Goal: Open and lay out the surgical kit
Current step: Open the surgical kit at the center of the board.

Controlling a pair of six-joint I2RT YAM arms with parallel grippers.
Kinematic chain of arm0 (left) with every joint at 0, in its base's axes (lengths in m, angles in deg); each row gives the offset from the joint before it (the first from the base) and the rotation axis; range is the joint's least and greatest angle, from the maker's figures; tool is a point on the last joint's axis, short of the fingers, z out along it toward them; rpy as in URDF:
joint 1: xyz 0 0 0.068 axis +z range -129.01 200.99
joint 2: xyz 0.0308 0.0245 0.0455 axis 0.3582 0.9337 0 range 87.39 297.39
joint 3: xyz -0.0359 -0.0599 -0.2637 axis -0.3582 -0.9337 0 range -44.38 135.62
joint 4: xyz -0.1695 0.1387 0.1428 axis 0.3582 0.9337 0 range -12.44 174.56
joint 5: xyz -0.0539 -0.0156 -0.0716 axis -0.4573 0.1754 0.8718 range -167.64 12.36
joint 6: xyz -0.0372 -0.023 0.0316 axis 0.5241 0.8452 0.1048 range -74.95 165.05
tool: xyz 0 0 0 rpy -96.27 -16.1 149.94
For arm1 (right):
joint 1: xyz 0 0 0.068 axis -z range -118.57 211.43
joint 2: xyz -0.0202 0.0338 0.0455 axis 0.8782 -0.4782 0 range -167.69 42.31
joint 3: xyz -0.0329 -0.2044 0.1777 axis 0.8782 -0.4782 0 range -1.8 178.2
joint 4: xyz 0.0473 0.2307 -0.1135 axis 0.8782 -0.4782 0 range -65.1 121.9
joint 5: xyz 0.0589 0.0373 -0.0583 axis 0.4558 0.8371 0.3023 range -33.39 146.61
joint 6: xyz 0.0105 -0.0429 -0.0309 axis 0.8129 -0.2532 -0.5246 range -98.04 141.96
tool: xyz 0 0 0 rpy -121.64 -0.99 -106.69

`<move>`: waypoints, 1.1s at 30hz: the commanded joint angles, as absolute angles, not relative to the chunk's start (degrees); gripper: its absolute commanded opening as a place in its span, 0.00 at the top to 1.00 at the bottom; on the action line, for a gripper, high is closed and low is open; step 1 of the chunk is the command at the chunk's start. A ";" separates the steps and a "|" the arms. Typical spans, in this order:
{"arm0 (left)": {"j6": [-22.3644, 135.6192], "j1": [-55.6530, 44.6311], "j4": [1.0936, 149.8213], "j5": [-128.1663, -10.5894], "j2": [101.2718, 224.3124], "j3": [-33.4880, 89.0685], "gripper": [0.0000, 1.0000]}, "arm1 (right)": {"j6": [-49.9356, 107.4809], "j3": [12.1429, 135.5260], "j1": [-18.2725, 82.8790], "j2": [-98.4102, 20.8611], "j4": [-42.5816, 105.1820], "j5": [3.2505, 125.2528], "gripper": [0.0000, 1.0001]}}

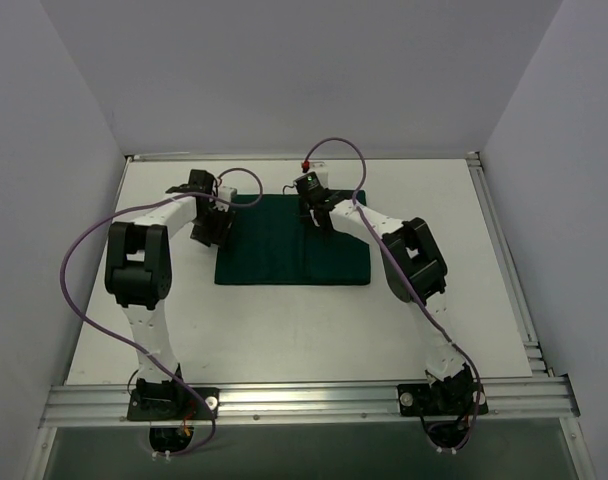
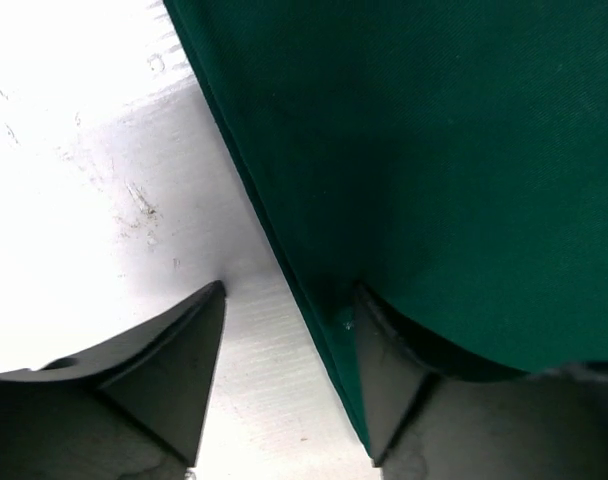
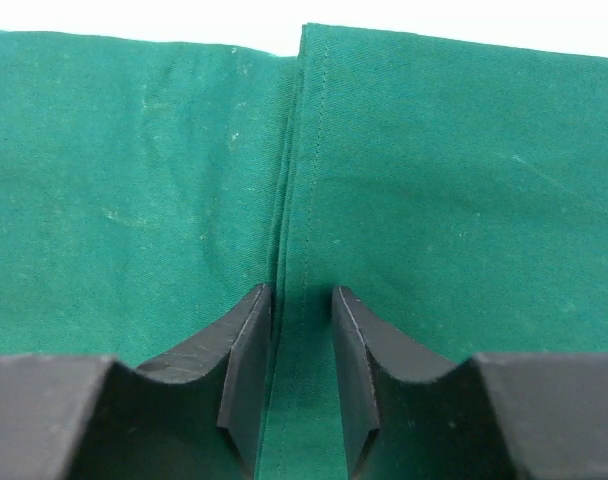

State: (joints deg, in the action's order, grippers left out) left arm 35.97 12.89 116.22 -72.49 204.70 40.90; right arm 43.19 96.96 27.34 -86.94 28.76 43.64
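Note:
The surgical kit (image 1: 292, 240) lies as a folded dark green cloth bundle in the middle of the white table. My left gripper (image 1: 212, 228) is at its left edge. In the left wrist view the left gripper (image 2: 289, 300) stands open astride that edge: one finger (image 2: 179, 370) on the bare table, the other (image 2: 389, 385) against the cloth (image 2: 434, 150). My right gripper (image 1: 314, 215) is on top of the bundle near its back middle. In the right wrist view the right gripper (image 3: 302, 300) has its jaws narrow but apart, a stitched flap hem (image 3: 309, 150) running flat between them.
Grey walls enclose the table on three sides, with an aluminium rail (image 1: 304, 400) along the front edge. Purple cables (image 1: 84, 250) loop off both arms. A small red part (image 1: 306, 163) sits on the right arm's cable at the gripper.

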 commanded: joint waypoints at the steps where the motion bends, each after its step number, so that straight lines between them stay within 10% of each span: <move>1: 36.52 12.90 117.37 -69.38 207.27 42.37 0.39 | 43.75 95.76 28.29 -87.95 29.17 43.60 0.74; 11: 36.17 12.29 117.20 -70.34 208.41 42.11 0.45 | 45.07 96.20 27.69 -89.26 30.93 45.80 0.67; 27: 35.73 12.29 116.85 -70.61 209.47 42.11 0.97 | 44.55 95.41 27.68 -84.70 29.61 42.99 0.86; 33: 35.64 12.29 116.67 -70.78 209.20 41.75 0.98 | 44.20 93.30 27.77 -82.85 30.22 42.20 1.00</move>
State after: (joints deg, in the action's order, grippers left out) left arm 36.10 12.39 116.39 -69.78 205.97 42.25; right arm 44.39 94.73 27.65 -86.84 32.15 43.77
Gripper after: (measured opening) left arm 0.040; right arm 0.034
